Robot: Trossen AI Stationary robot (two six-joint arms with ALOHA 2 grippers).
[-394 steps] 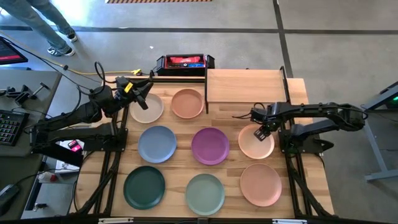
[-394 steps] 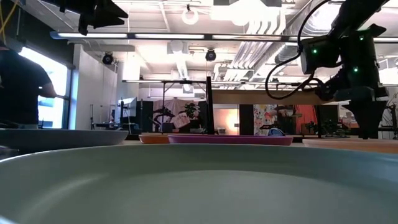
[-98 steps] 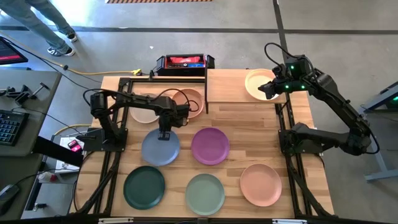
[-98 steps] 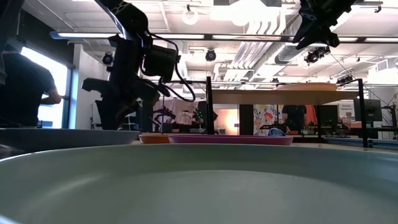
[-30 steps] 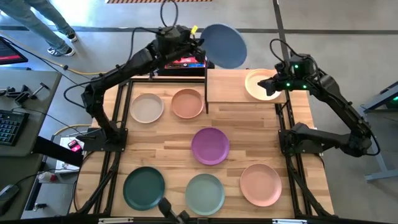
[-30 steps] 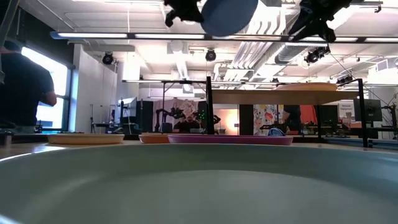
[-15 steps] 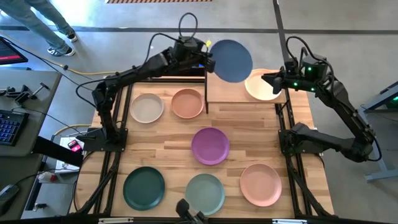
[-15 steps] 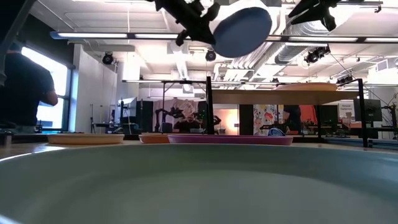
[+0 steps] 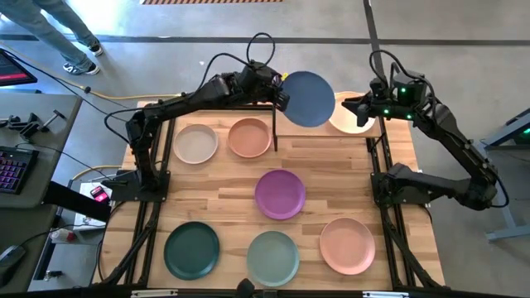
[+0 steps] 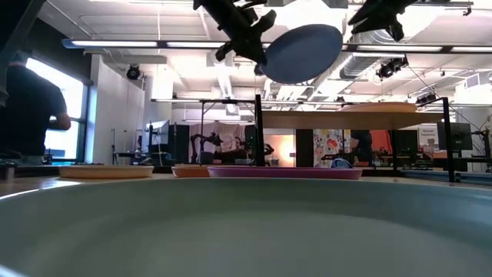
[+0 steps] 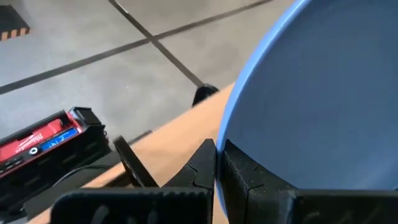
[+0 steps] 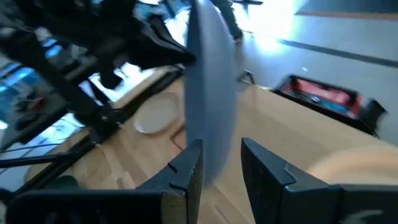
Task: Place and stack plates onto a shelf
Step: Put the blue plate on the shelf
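My left gripper (image 9: 283,93) is shut on a blue plate (image 9: 310,98), which hangs tilted in the air over the left half of the light-wood shelf (image 9: 319,135). A pale plate (image 9: 344,122) lies on the shelf's right half. My right gripper (image 9: 349,106) hovers open over that plate, nothing between its fingers (image 12: 186,174). On the table lie the cream (image 9: 195,142), orange-tan (image 9: 250,137), purple (image 9: 280,193), dark green (image 9: 192,250), sage (image 9: 272,257) and salmon (image 9: 347,245) plates. My left gripper pinches the blue plate's rim (image 11: 229,140) between its two fingers, at the plate's left edge. The fingers reach in from the table's left side. The plate is lifted clear of shelf and table and tilted, its free side higher (image 10: 330,35).
A red and black tool case (image 9: 244,82) sits beyond the table's far edge. The shelf's black post (image 9: 275,124) stands at its left side, beside the orange-tan plate. A person (image 10: 27,108) stands off the table's far left.
My left gripper has carried the blue plate from the table's left middle toward the far edge and right, lifting it over the shelf. The plate has tipped from flat to tilted.
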